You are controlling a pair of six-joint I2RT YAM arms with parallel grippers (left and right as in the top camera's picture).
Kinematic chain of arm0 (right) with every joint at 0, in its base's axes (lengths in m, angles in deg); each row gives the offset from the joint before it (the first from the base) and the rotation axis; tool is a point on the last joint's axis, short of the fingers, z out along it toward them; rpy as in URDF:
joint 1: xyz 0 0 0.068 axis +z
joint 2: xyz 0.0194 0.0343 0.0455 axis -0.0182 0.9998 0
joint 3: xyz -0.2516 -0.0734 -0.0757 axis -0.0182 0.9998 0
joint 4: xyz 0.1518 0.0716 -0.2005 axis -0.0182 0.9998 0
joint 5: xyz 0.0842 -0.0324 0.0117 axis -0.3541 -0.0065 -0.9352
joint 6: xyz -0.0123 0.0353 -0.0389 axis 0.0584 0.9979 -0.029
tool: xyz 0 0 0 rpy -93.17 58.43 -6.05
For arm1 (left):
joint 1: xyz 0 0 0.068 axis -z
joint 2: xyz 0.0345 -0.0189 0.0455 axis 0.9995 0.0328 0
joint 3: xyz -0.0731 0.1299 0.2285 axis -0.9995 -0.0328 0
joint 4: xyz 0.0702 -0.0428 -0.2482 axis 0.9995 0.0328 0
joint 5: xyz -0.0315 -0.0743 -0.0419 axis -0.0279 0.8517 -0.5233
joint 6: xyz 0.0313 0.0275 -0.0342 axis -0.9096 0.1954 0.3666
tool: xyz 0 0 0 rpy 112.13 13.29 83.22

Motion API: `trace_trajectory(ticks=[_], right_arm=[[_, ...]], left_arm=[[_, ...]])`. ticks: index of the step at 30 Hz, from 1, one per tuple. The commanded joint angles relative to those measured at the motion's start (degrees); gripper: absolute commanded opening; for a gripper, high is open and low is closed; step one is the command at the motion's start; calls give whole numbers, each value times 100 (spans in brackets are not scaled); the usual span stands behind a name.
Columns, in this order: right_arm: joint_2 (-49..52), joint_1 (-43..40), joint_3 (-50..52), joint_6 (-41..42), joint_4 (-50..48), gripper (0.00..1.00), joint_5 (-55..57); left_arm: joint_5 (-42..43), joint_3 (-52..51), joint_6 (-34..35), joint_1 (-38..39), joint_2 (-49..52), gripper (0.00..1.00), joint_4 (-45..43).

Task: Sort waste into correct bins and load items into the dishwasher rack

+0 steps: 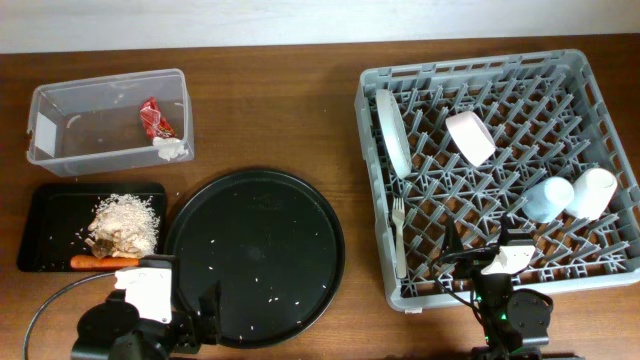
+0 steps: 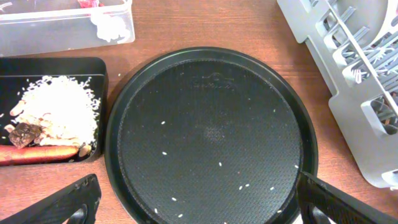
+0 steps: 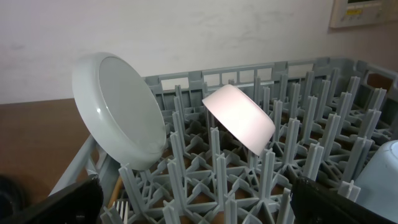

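Black left jaws flank a round, mesh-textured tray flecked with rice

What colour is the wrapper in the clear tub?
Red and shiny; the wrapper shows best in the overhead view.

Large round black tray lying flat on brown wooden table, pale wall behind it
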Motion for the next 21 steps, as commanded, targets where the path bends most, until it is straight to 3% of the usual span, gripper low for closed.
trace_trajectory(ticks=[1, 16, 17, 21], right_arm=[[-37, 28, 28, -11, 37, 99, 70], [-37, 28, 28, -11, 37, 99, 68], [-37, 28, 28, -13, 37, 99, 70], [-37, 28, 28, -13, 37, 99, 70]], left_arm=[[33, -4, -68, -9, -17, 99, -2], [24, -7, -70, -9, -44, 99, -4], [-282, -55, -72, -13, -160, 99, -92], [-529, -1523, -221, -13, -1075, 99, -1821]])
